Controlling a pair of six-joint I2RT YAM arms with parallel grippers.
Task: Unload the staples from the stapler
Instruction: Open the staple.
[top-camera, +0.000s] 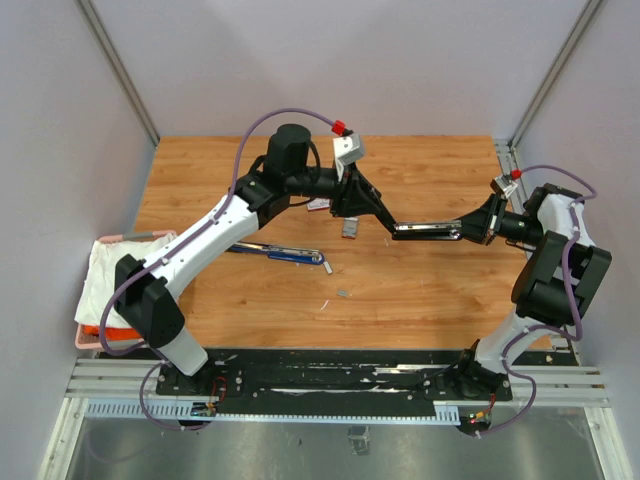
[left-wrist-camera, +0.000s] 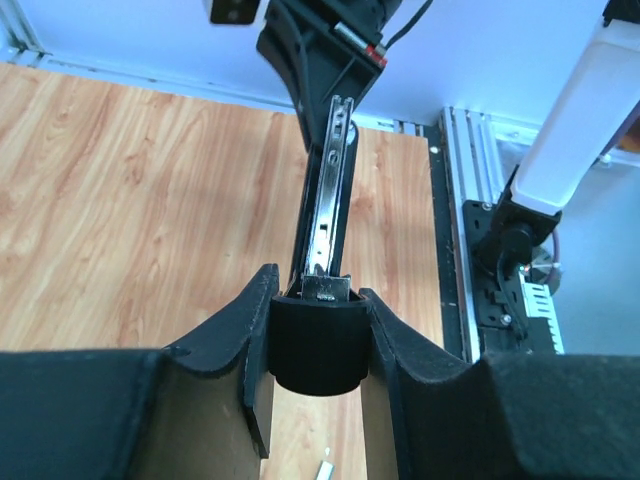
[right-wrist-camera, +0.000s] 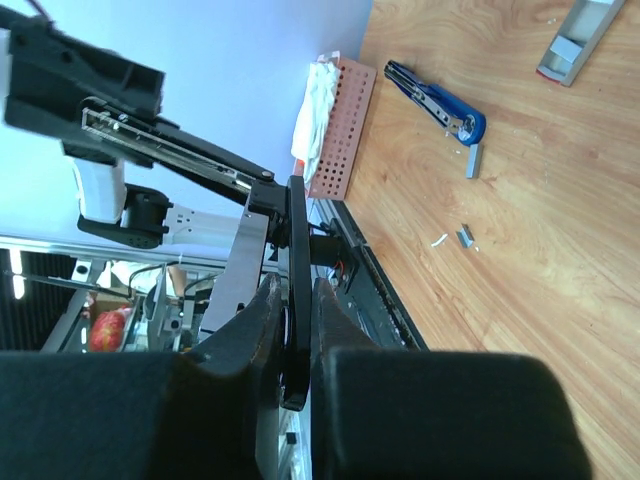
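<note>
With left end effector (left-wrist-camera: 315, 300) and right end effector (right-wrist-camera: 297, 310) clamped on stapler (top-camera: 430, 229), mid-unloading; next, probably regripping it with the left.

Bright, even overhead light, soft shadows; both wrist views blur in the near foreground.
</note>
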